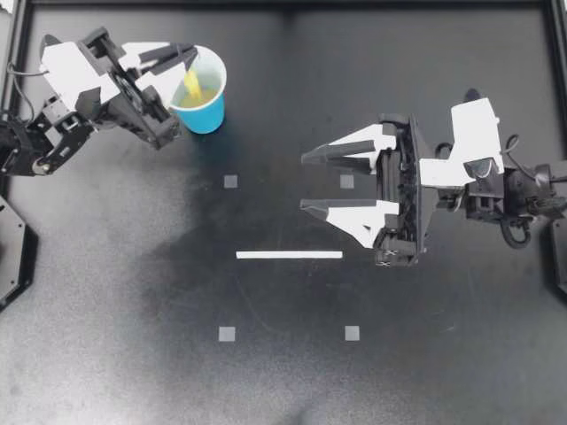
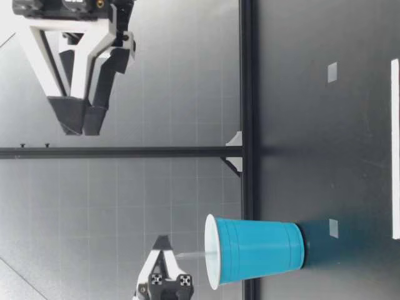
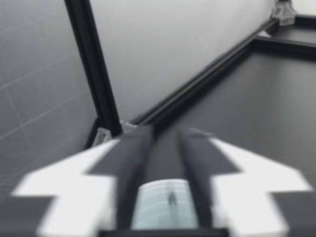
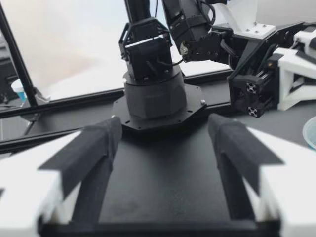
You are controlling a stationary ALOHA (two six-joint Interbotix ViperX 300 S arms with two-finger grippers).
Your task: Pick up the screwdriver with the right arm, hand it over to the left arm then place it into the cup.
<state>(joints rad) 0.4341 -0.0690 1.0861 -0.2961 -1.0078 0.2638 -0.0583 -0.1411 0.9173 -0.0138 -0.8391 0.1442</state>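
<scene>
The left end effector [image 1: 186, 55] hangs clenched on the screwdriver [image 1: 191, 84], whose yellow handle dips inside the blue cup [image 1: 211, 113]. I'd release it straight down, gently, so the cup doesn't tip. The right end effector [image 1: 303, 181] hovers released and empty over the bench [image 1: 106, 292].

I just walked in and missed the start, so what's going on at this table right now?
My left gripper is shut on the screwdriver and holds it right above the blue cup on my left side of the table. The low view shows its thin shaft running into the cup's mouth. It has not yet been let go. My right gripper is open and empty, raised above the table near the middle, beside a white strip.
</scene>
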